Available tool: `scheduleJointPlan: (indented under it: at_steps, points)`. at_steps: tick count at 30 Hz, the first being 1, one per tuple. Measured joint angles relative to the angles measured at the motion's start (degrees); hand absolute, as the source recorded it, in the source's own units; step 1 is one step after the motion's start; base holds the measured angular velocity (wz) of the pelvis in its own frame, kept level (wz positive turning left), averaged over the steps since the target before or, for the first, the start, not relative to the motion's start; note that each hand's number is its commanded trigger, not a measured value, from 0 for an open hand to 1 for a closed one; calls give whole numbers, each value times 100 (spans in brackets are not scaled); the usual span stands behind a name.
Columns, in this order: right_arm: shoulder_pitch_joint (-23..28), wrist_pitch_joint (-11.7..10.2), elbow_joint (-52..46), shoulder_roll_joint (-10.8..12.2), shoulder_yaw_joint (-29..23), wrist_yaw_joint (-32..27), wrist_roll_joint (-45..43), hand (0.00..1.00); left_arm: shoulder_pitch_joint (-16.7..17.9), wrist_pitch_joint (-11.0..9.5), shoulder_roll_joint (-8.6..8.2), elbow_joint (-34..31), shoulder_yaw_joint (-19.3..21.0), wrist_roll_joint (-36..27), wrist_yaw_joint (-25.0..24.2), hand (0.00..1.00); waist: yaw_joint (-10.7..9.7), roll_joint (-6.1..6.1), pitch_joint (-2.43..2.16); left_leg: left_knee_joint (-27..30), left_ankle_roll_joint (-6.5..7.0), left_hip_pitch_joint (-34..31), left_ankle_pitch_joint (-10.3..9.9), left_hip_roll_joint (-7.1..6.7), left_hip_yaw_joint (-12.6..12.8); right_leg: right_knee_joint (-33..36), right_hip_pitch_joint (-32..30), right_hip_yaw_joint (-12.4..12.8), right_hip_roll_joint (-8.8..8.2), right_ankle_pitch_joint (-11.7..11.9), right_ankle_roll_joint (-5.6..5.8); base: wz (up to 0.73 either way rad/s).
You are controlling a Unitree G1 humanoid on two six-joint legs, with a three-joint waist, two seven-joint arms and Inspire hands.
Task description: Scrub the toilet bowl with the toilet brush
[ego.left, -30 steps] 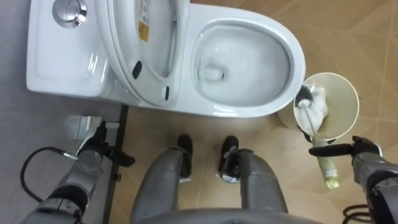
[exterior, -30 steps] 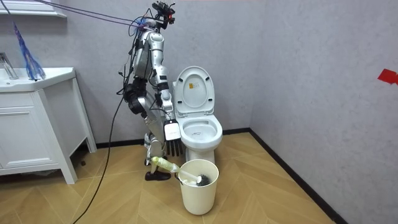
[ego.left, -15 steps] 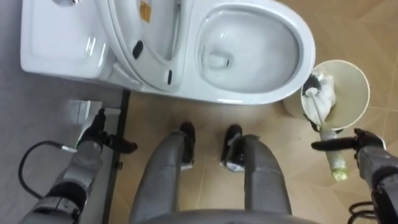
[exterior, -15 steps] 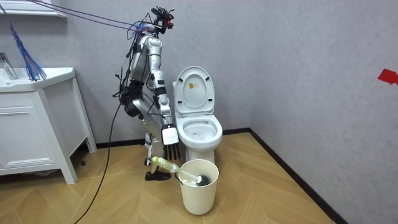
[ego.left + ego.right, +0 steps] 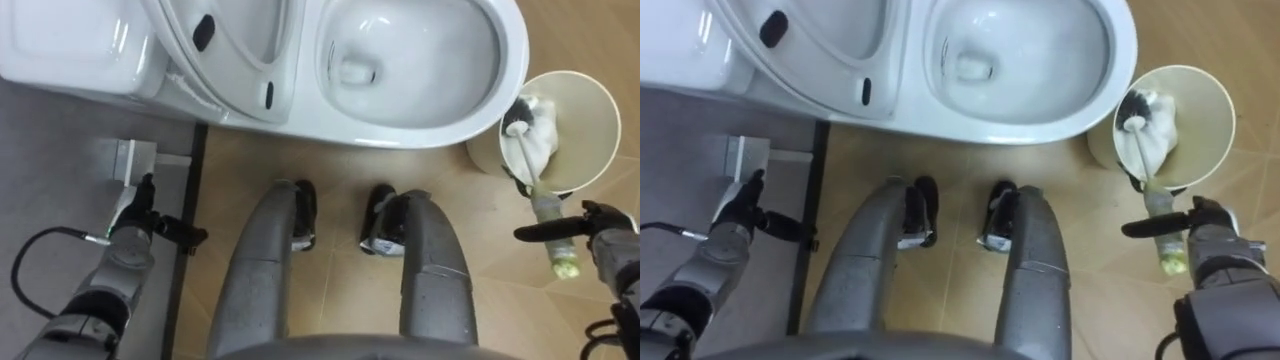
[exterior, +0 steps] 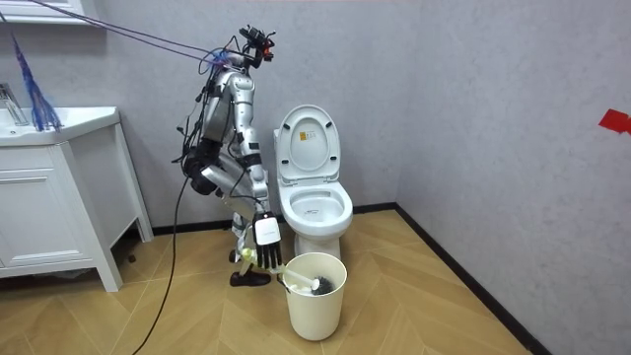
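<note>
- Brush [image 5: 530, 165] leans in the bin [image 5: 590, 105], just right of the toilet [image 5: 430, 125]. Its head is down inside and its handle sticks out over the near rim.
- Toilet bowl is uncovered, with the lid up.
- Right hand [image 5: 612, 245] is low, just near of the bin. Its fingers are straight, and one lies across the handle without closing on it.
- Left hand [image 5: 135, 215] hangs relaxed and open at the near left, well apart from the brush.

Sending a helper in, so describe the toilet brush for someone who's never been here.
Find the white ceramic toilet; beside its bowl stands a round cream plastic bin. The toilet brush leans out of it, dark bristles inside, pale yellow-green handle over the rim.
</note>
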Motion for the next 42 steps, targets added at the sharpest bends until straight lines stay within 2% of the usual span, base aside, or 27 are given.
scheduleJointPlan:
  at_steps: [3, 12, 20, 28, 41, 42]
  points:
    - [-95, 0, 16, -31, 156, 48, 13, 0, -32, 89, 3, 1, -85, 0, 1, 0, 9, 49, 5, 185, 0, -195, -44, -2, -4, 188, -196, 16, -12, -42, -11, 0]
    - [-137, 2, 17, -182, 427, 65, 62, 0, -183, 100, 5, -138, -278, -3, 4, 0, 31, 115, 15, 422, 8, -500, -74, -69, 23, 491, -539, 63, -87, -111, -38, 2]
    - [-132, 9, 18, -206, 441, 119, 135, 0, -191, 101, 5, -195, -281, -3, 6, 0, 126, 114, 15, 499, -23, -510, -111, -69, 27, 605, -571, 91, -84, -172, -61, 1]
    - [-156, 88, 24, -214, 535, 172, 172, 0, -172, 147, 5, -195, -294, -14, 6, 0, 118, 101, 17, 515, -30, -556, -114, -85, 17, 644, -617, 86, -101, -197, -67, 0]
    - [-263, 125, 182, -215, 536, 274, 1175, 0, -178, 199, 27, -195, -401, -16, 9, 0, 103, 101, 17, 642, -11, -806, -140, -86, -29, 697, -807, 53, -88, -198, -48, 0]
    - [-262, 126, 184, -215, 534, 311, 1217, 21, -172, 200, 27, -197, -400, -9, 6, 0, 98, 101, 17, 643, -9, -806, -141, -90, -29, 697, -806, 50, -97, -197, -46, 0]
